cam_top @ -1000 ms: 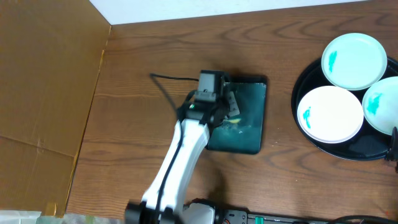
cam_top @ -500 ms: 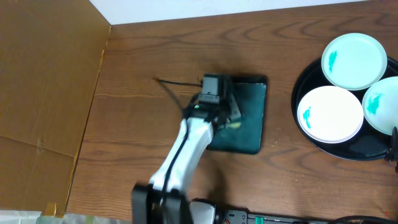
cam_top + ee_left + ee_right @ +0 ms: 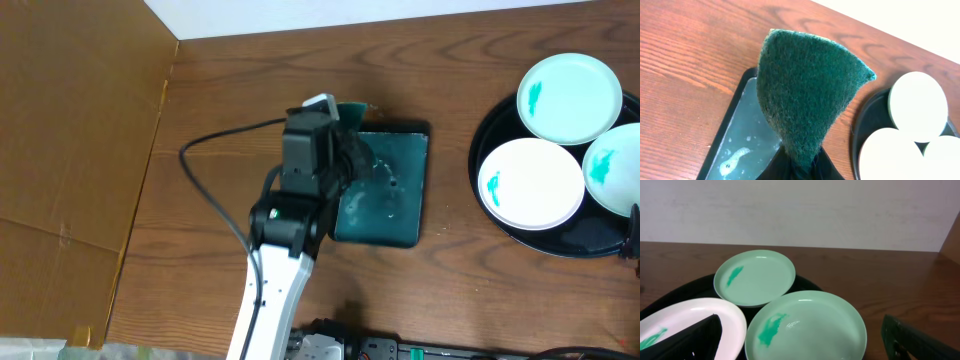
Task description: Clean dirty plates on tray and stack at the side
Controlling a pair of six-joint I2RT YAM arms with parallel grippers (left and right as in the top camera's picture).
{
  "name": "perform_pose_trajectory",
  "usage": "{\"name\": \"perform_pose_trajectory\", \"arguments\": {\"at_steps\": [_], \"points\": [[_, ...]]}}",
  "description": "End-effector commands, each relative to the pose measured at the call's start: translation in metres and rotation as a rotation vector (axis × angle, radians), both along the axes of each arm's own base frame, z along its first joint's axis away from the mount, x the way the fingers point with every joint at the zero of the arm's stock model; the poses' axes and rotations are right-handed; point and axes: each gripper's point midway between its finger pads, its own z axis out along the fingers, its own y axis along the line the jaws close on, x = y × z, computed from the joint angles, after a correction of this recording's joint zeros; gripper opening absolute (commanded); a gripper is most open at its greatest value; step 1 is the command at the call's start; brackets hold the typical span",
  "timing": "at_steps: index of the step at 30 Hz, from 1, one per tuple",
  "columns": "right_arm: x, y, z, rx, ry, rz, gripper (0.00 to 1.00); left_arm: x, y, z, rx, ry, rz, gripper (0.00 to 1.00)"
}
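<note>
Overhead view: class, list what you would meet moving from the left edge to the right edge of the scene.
Cardboard sheet → left arm → rectangular dark tray → round black tray carrying the stained plates.

1. I see the left arm at lower centre of the overhead view: white link, black wrist housing.
2. A black cable loops to its left.
3. The right gripper has black fingers in the lower corners.
</note>
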Motion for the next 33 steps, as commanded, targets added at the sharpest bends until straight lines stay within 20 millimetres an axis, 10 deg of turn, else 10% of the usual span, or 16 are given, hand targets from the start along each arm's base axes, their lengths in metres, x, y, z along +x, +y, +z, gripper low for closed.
{"name": "perform_pose_trajectory", "arguments": {"at_steps": [1, 6, 8, 19, 28, 33], "points": [[0.0, 0.002, 0.0, 0.006, 0.0, 0.007, 0.99, -0.008, 0.002, -0.063, 0.02, 0.17, 0.014, 0.07], [0.0, 0.002, 0.0, 0.006, 0.0, 0.007, 0.99, -0.019, 0.003, -0.168, 0.036, 0.389, 0.028, 0.08], [0.0, 0.002, 0.0, 0.006, 0.0, 0.006, 0.99, -0.018, -0.006, -0.181, 0.005, 0.438, -0.01, 0.07], [0.0, 0.002, 0.0, 0.006, 0.0, 0.007, 0.99, 0.005, -0.005, -0.052, 0.055, 0.151, -0.071, 0.07], [0.0, -0.003, 0.006, -0.004, -0.024, -0.021, 0.99, -0.017, -0.002, -0.176, 0.033, 0.419, -0.002, 0.07], [0.0, 0.001, 0.007, 0.022, -0.029, -0.003, 0.99, -0.003, -0.004, -0.136, 0.071, 0.356, -0.063, 0.07]]}}
